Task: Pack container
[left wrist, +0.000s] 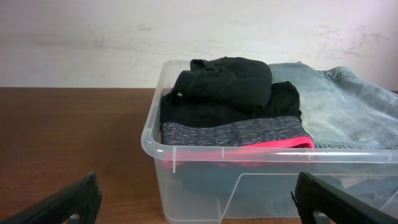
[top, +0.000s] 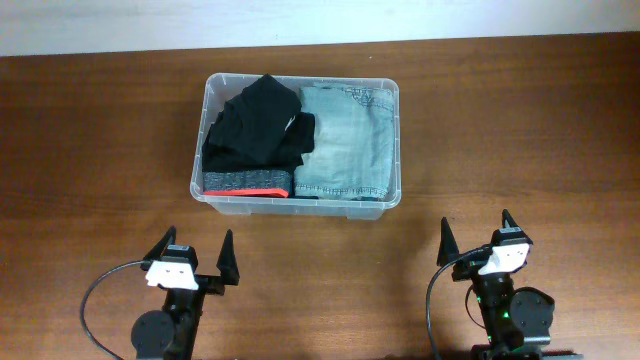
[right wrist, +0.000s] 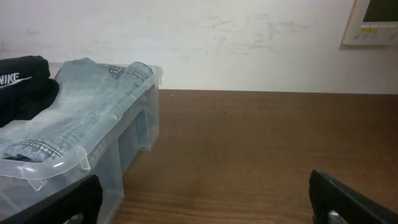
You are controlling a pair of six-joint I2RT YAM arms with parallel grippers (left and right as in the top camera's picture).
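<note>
Both jaws gape, well short of the container (top: 250, 204).

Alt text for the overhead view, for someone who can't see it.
A clear plastic container sits on a wooden table, packed with black clothes beside folded light jeans. The left gripper and right gripper are open and empty, apart from it.
</note>
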